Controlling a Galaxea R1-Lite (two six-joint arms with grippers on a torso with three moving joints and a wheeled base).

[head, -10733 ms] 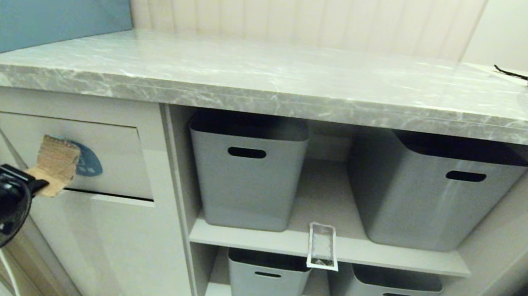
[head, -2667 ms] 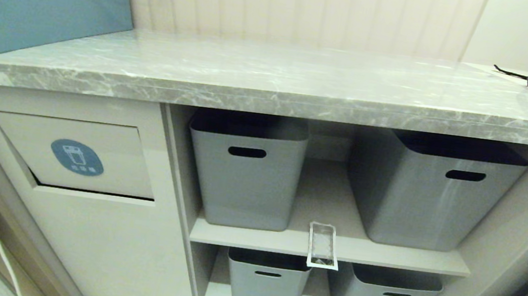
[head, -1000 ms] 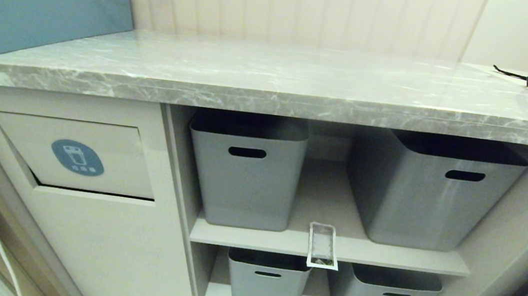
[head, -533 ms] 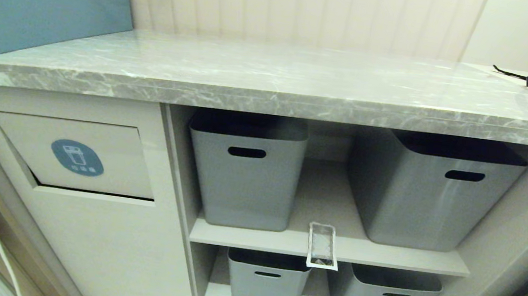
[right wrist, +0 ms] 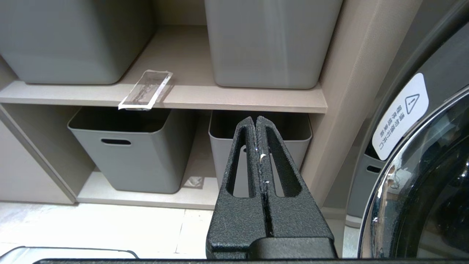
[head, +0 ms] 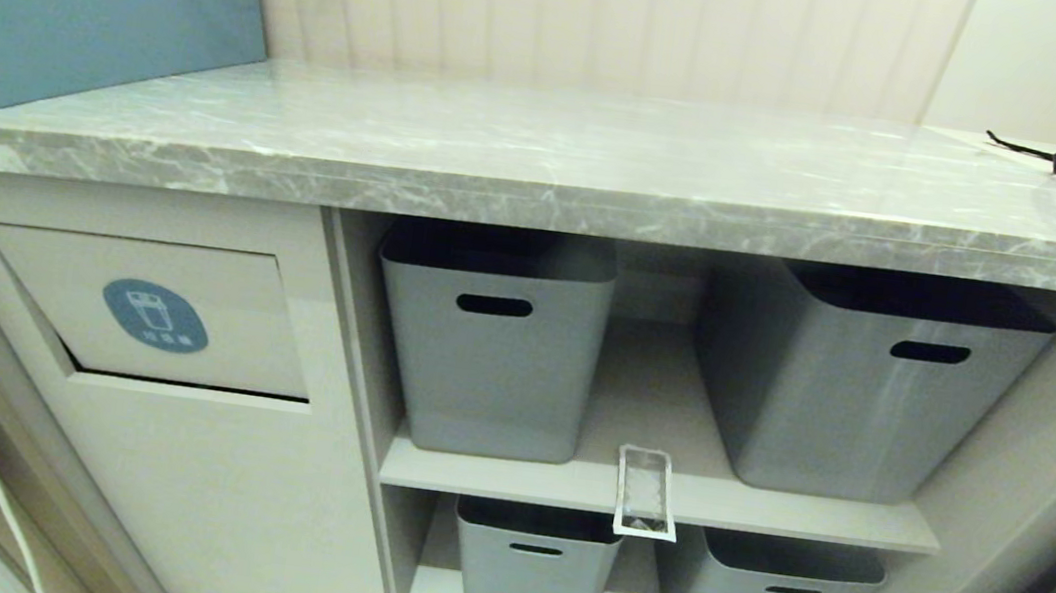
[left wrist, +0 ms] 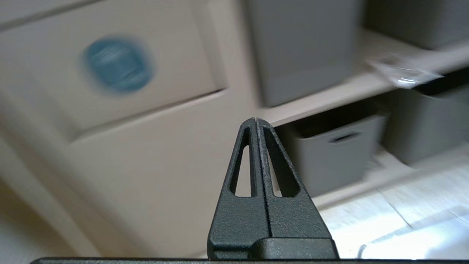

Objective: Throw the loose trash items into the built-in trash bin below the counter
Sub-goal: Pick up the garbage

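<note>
The clear white-edged wrapper [head: 646, 493] overhangs the middle shelf [head: 763, 512] front edge between two grey tubs [head: 492, 343], right of the trash bin flap [head: 153, 311]. The left gripper [left wrist: 255, 121], clenched and empty, is well apart, low left of it; the right gripper [right wrist: 256, 119], clenched too, sits lower right.

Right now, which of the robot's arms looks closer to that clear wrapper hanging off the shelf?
Probably right. The right gripper points at the lower right tub, with the wrapper off to its upper left; the left gripper is off by the bin flap.
</note>
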